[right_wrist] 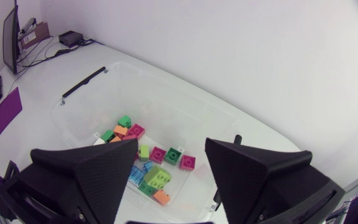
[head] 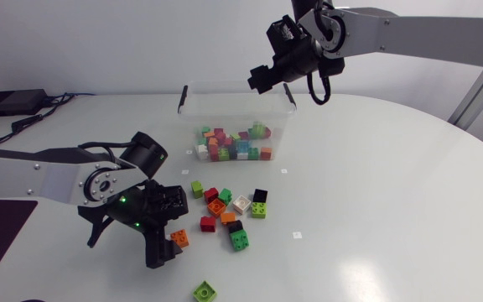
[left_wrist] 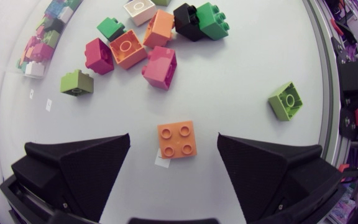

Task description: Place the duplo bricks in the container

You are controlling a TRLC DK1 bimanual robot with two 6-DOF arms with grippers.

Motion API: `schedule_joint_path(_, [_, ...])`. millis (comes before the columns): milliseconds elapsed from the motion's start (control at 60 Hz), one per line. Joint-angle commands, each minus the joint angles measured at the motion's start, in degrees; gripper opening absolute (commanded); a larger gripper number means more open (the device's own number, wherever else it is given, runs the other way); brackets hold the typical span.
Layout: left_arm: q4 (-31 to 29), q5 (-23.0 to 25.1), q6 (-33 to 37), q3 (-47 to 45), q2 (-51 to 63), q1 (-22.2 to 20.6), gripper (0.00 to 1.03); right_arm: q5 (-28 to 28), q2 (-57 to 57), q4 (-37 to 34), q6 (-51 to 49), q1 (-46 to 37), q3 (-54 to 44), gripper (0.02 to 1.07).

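A clear plastic container stands at the table's back middle with several coloured duplo bricks inside. Loose bricks lie in a cluster in front of it. An orange brick rests on the table between the fingers of my open left gripper; in the left wrist view this orange brick sits untouched between the fingers of the left gripper. My right gripper hangs above the container's far right corner. Seen from its wrist, the right gripper is open and empty over the container and its bricks.
A lone lime brick lies near the table's front edge, to the right of the left gripper, also visible as the lime brick. An olive-green brick and the pink, orange, black and green cluster lie ahead of the left gripper.
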Motion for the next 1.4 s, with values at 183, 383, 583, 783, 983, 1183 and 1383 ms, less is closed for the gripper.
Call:
schedule_joint_path(183, [0.5,-1.4,-3.4,0.9,4.8,-0.6,0.86,0.2,-9.6,-0.6,0.6,1.7,-7.4,1.02])
schedule_joint_path(383, [2.0,-1.4,-3.8,0.5,6.7,-0.7,0.60,-2.4,-21.7,-0.5,-2.9,1.9,-19.8,1.02])
schedule_joint_path(583, [3.2,-1.4,-4.0,0.9,6.7,0.0,0.24,-6.6,-31.5,-1.3,-8.5,1.2,-31.4,1.02])
schedule_joint_path(783, [3.0,-1.3,-4.0,0.9,5.5,0.2,0.23,-8.7,-34.4,-1.9,-12.2,1.0,-40.0,1.02])
schedule_joint_path(983, [0.4,-1.2,-4.0,1.6,0.7,0.9,0.23,-9.4,-33.8,-1.9,-16.0,1.9,-44.4,1.02])
schedule_joint_path(1183, [-4.0,-0.3,-3.0,4.2,-3.8,3.3,0.23,-9.4,-30.3,-2.1,-18.8,2.7,-45.3,1.02])
schedule_joint_path(1383, [-7.5,0.3,-3.3,6.6,-7.8,3.5,0.23,-7.7,-24.9,-6.0,-21.7,4.6,-42.7,1.02])
